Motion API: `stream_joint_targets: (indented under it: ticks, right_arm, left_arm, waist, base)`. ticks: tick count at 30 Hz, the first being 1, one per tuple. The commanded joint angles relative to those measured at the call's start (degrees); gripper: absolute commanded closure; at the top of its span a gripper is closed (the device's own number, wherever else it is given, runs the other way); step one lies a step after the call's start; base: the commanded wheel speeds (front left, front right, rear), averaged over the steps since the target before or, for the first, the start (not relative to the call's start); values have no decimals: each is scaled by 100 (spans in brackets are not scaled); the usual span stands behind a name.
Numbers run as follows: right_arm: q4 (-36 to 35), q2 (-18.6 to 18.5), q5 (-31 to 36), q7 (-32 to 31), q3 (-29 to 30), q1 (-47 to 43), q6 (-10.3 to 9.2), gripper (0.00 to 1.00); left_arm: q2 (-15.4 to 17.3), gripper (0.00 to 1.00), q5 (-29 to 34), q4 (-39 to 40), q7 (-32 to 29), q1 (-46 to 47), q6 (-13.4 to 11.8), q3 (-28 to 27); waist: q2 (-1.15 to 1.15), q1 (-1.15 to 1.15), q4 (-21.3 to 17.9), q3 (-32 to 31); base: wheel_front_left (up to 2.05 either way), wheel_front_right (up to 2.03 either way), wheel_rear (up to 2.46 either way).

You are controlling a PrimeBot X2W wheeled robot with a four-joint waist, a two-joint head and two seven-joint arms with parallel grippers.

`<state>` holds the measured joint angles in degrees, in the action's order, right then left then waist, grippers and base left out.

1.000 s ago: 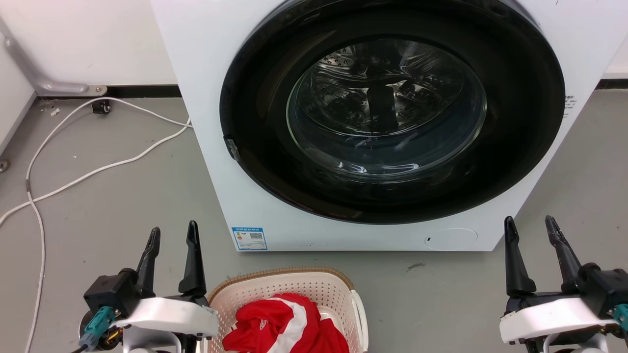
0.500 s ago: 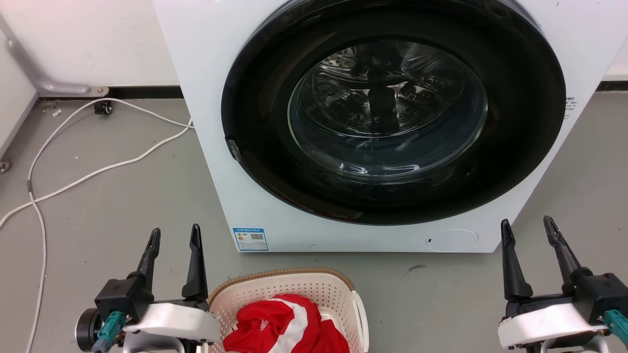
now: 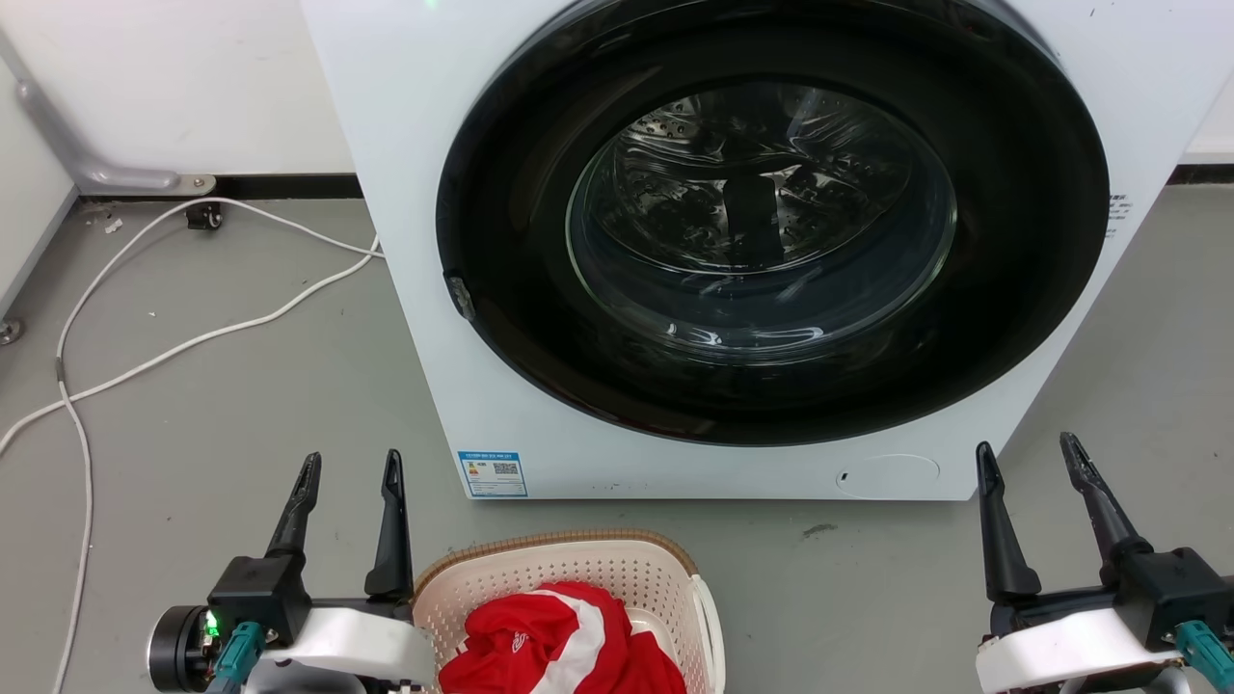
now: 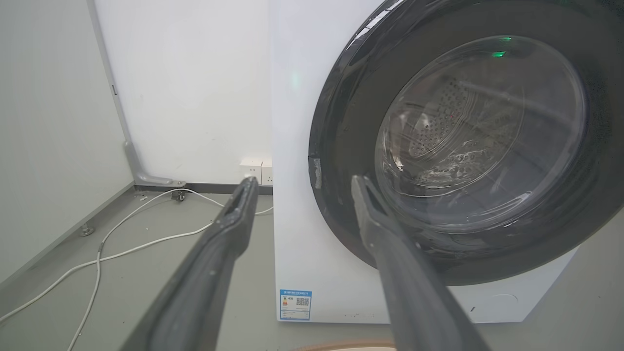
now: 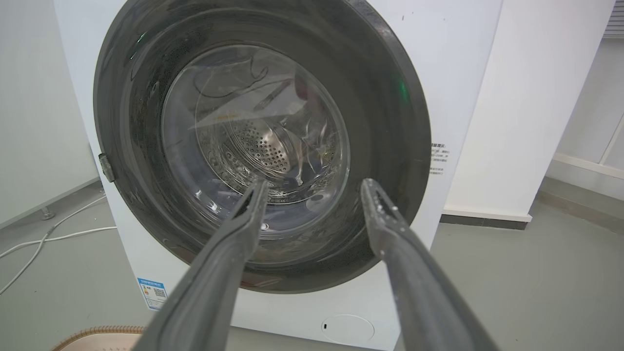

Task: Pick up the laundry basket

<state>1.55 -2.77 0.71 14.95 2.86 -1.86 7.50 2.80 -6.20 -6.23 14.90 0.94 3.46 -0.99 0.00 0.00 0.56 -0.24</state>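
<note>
Gaping, empty: end effectors (image 3: 351, 460) (image 3: 1026, 446).

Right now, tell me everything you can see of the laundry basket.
The laundry basket is cream perforated plastic with a brown woven-look rim and a white handle at its right. It stands upright on the floor before the washing machine, apart from it; the head view's bottom edge cuts it off. A red and white garment lies inside. The open left gripper is beside its left corner, not holding it.
</note>
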Motion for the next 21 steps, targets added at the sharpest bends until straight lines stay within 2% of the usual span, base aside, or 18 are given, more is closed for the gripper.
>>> stream_joint_targets:
  ticks: [1,21]
  right_arm:
    - [8,-19,67,35,2,-53,-2,0]
    - [100,-18,-255,28,28,-26,-2,0]
  left_arm:
    - [15,0,59,-9,45,-57,-14,-7]
    - [14,0,74,-76,33,-75,19,-27]
  waist:
    - [0,0,3,-2]
    - [0,0,-12,11]
  base:
    - [0,0,0]
    - [0,0,0]
